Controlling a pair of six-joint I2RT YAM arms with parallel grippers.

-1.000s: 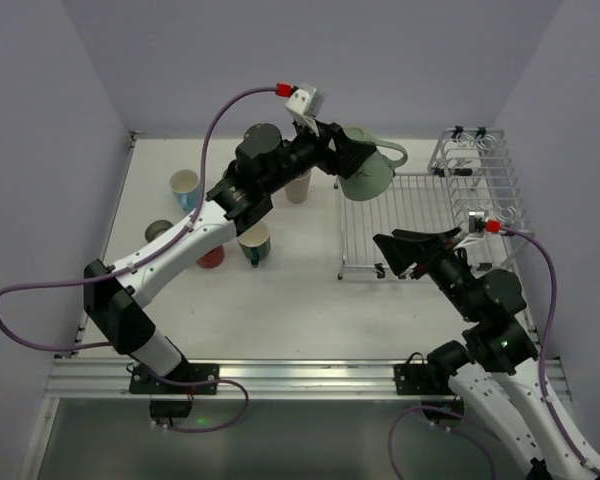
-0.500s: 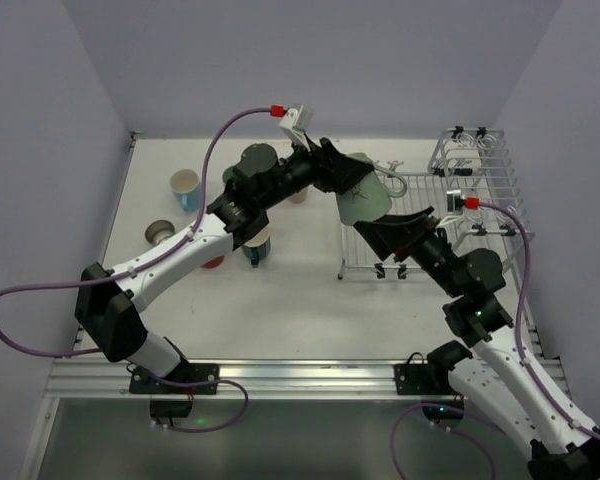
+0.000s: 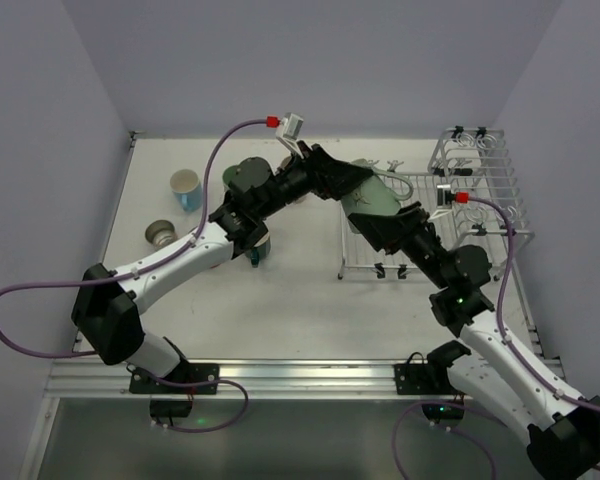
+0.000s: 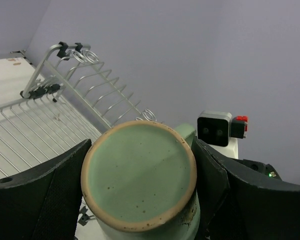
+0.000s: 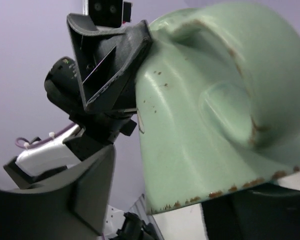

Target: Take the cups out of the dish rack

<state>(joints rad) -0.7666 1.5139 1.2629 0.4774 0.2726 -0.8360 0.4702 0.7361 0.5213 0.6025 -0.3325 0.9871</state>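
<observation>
Grips the green mug [image 3: 372, 197] firmly in the left gripper [image 3: 352, 188], above the left edge of the dish rack [image 3: 420, 178], just right of centre in the overhead frame. Turns the base toward the left wrist camera, long axis running down-right. Meets the right gripper [image 3: 380, 222] there, jaws spread either side with a gap beside one finger, not yet clamped. Probably a hand-over: close right, then loosen left.
</observation>
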